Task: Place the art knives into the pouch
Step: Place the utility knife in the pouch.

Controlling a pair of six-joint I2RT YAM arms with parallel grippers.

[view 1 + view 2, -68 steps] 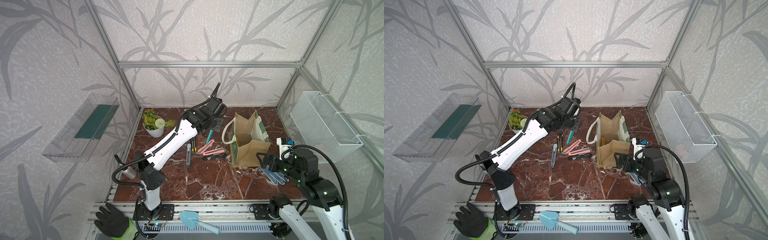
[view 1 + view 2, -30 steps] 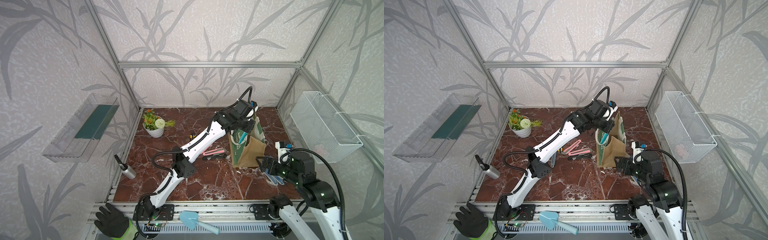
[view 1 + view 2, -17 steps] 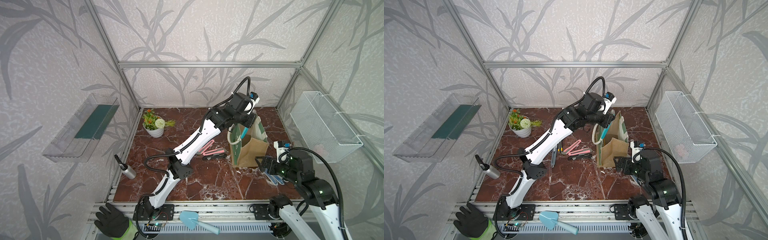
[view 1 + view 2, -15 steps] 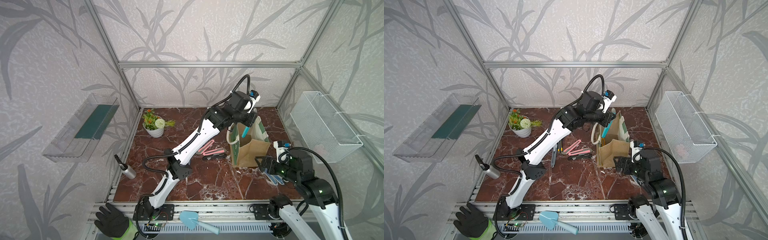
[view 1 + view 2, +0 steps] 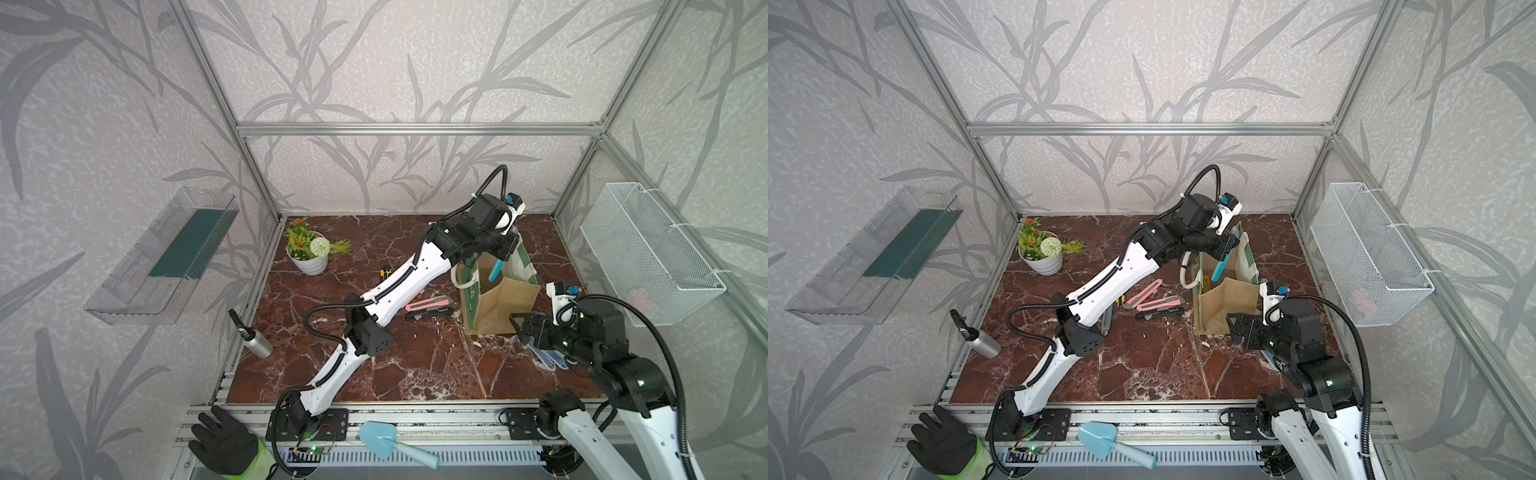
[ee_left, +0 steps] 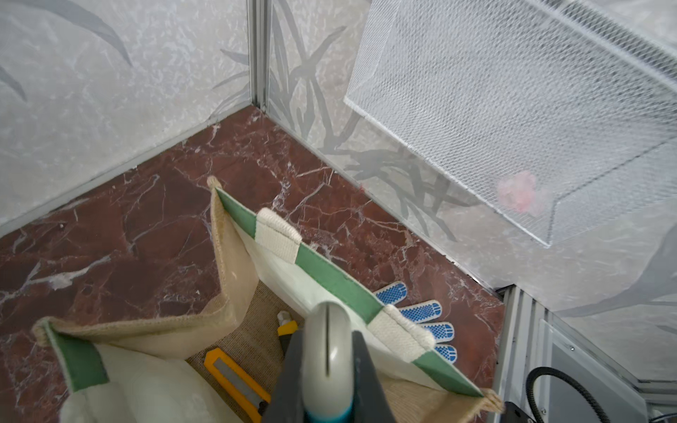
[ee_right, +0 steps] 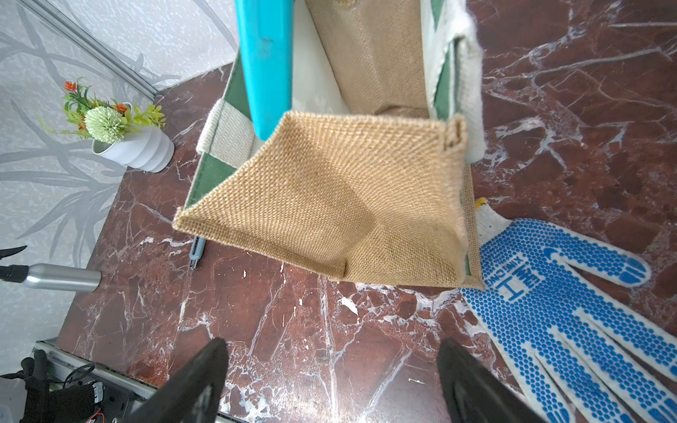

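1. Left gripper point(image 5: 501, 248), clamped on the teal plastic art knife point(image 5: 496, 271), hangs over the pouch mouth, and the knife's lower end dips inside.
2. The pouch point(image 5: 500, 301) of coarse tan jute, with green bands and white lining, stands at 3 o'clock on the marble tabletop point(image 5: 415, 365). Its print is unreadable.
3. Right gripper point(image 7: 331, 346), jaws wide apart and empty, sits at the pouch's 5 o'clock.
4. Blue-dotted knit glove point(image 7: 549, 285) touches the pouch's corner. Its lettering is partly legible.

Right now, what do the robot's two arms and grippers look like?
Both the left arm and right arm have smooth white link shells with black joint housings. A black corrugated cable runs from each wrist. The left gripper and right gripper have dark, tapering fingers. Small green lights glow on the right arm's joints.
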